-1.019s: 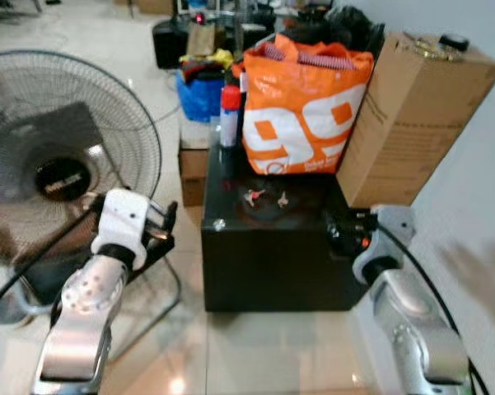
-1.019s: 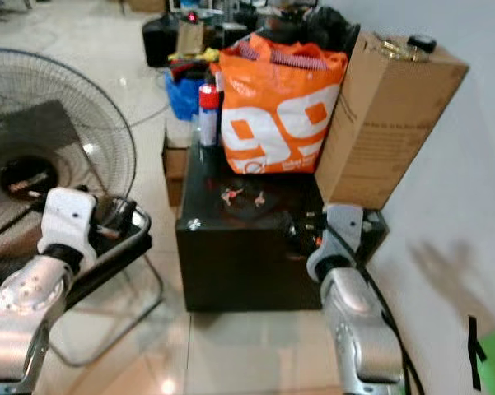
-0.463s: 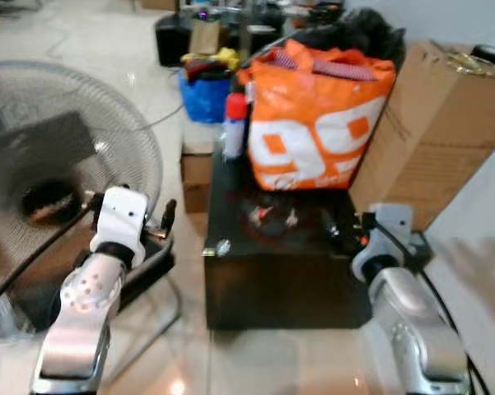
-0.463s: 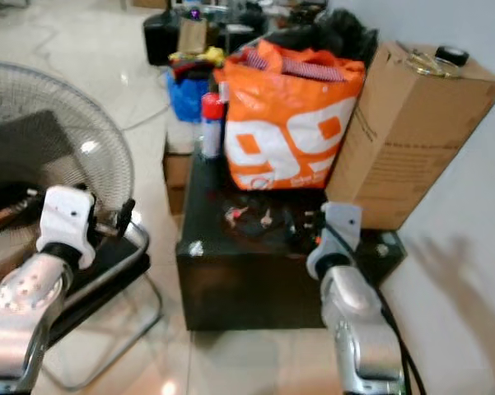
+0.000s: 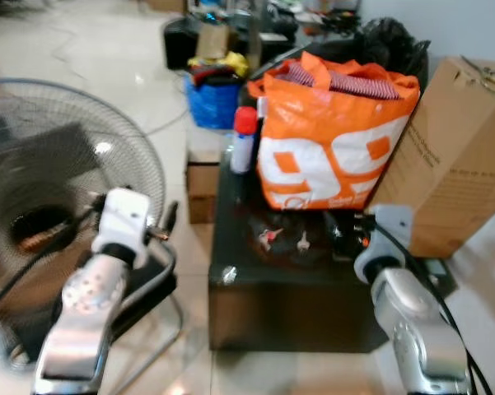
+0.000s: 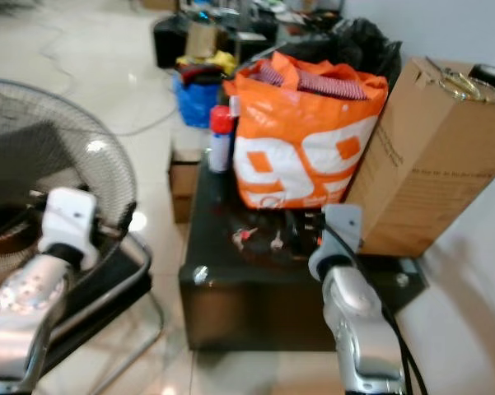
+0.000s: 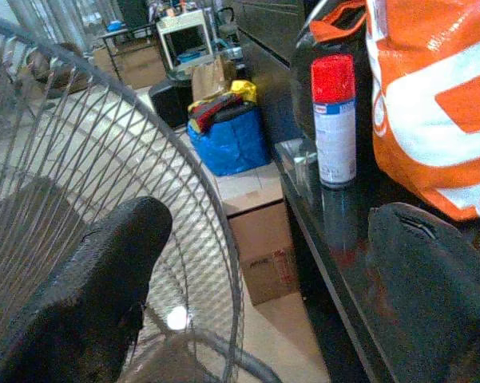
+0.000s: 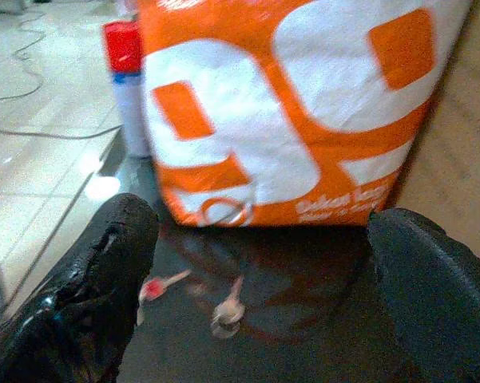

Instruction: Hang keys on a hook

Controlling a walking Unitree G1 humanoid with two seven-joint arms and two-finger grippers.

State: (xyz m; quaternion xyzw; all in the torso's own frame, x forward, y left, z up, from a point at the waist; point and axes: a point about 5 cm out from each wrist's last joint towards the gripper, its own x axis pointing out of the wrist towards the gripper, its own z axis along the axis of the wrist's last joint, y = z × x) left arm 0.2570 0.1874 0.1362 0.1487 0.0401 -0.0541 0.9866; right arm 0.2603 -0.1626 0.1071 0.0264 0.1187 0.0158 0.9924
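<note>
cluttered room, low black table (image 5: 296,317) at frame centre. keys (image 8: 224,307) are left flat before the orange bag (image 5: 333,140), unlifted. right gripper (image 8: 255,275) is spread wide toward them for pickup; left gripper (image 7: 263,271) released by the fan (image 5: 66,164).

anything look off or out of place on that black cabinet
The keys lie loose on the black cabinet top in front of the orange bag, not on any hook. Nothing looks spilled or broken.

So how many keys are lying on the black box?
2. Both lie on the black box in front of the orange bag: a red-topped key toward the robot's left, and a pale key just to its right. More may be hidden.
</note>
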